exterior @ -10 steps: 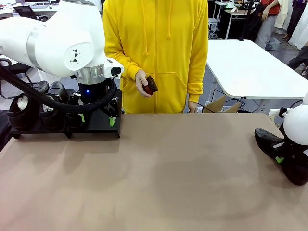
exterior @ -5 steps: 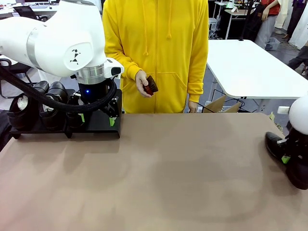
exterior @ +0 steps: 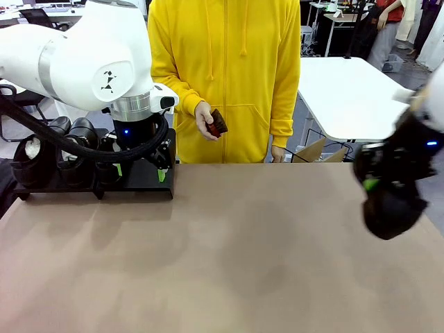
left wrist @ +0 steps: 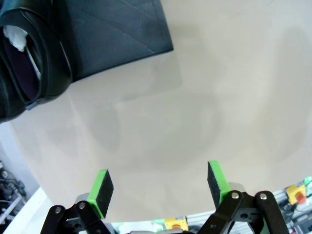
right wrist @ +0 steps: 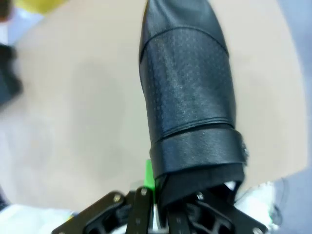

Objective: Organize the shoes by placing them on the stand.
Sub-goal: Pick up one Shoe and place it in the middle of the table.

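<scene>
The low black stand (exterior: 142, 182) sits at the table's far left, with two black shoes (exterior: 31, 158) (exterior: 78, 144) on it showing white paper stuffing. My left gripper (exterior: 140, 172) hovers open high above the table on the near side of the stand, nothing between its green pads. In the left wrist view, the left gripper (left wrist: 160, 186) is above bare table, with a shoe (left wrist: 29, 53) on the stand (left wrist: 117, 34) at top left. At the right, my right gripper (exterior: 374, 186) is shut on the collar of another black shoe (exterior: 392, 208), held off the table. The right wrist view shows that shoe (right wrist: 187, 97) hanging toe-away from the right gripper (right wrist: 161, 187).
A person in a yellow hoodie (exterior: 225, 76) stands at the far edge, holding a small dark object (exterior: 216, 123) in one hand. A white table (exterior: 361, 97) and a cardboard box (exterior: 316, 151) lie behind on the right. The brown tabletop (exterior: 229, 250) spreads between the arms.
My right arm has lifted the black shoe off the table at the right edge and carried it upward and slightly left. The left arm and the person have stayed put.
</scene>
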Available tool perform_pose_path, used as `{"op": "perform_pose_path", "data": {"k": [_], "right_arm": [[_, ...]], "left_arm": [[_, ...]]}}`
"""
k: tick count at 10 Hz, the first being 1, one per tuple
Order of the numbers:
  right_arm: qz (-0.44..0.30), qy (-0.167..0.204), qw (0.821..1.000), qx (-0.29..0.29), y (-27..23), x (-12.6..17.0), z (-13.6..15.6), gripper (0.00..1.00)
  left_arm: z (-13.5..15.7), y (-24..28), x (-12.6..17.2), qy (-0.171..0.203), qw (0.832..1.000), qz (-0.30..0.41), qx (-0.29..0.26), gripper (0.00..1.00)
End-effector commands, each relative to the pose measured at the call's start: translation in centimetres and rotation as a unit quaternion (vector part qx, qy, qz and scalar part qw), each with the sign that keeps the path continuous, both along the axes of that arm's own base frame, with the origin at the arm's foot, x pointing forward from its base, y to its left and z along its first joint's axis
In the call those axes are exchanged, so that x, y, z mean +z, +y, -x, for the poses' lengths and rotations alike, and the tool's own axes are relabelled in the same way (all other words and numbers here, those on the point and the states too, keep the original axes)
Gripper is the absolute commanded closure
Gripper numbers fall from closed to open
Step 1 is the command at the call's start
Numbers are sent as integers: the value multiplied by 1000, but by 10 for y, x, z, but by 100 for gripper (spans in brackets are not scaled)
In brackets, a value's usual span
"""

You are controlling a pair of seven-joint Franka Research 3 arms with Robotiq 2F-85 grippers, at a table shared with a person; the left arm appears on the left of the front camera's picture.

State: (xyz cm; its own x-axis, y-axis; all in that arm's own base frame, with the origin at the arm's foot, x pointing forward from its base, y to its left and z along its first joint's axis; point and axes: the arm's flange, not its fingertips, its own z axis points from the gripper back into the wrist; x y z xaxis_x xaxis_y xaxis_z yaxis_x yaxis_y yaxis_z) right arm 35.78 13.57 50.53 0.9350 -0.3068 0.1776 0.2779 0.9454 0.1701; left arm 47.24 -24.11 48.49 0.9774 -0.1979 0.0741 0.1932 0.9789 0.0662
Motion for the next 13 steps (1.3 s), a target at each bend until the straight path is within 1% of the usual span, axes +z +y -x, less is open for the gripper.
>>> {"op": "perform_pose_path", "data": {"k": [1, 2, 3, 4, 5, 6, 7, 8, 9, 11, 13], "right_arm": [[20, -4, 1000, 5, 72, -38, -24, 100], [23, -5, 1000, 6, 102, -55, -27, 100], [25, -19, 999, 10, 130, -73, -36, 100], [24, 4, 1000, 16, 148, -86, -41, 100], [21, 11, 999, 25, 162, -95, -44, 100], [25, 8, 999, 43, 173, -104, -47, 100], [31, 15, 997, 64, 182, -115, -48, 100], [36, 25, 996, 80, 189, -125, -49, 98], [40, 36, 994, 91, 192, -132, -50, 89], [37, 58, 993, 94, 197, -141, -53, 54], [37, 58, 993, 98, 199, -141, -49, 18]], "left_arm": [[0, 3, 2, -2, 1000, 2, -2, 0], [0, 3, 2, -2, 1000, 2, -2, 0], [0, 3, 2, -2, 1000, 2, -2, 0], [0, 3, 2, -2, 1000, 2, -2, 0], [0, 3, 2, -2, 1000, 2, -2, 0], [0, 3, 2, -2, 1000, 2, -2, 0], [0, 3, 2, -2, 1000, 2, -2, 0], [0, 3, 2, -2, 1000, 2, -2, 0], [0, 3, 2, -2, 1000, 2, -2, 0], [0, 3, 2, -2, 1000, 2, -2, 0], [0, 3, 2, -2, 1000, 2, -2, 0]]}}
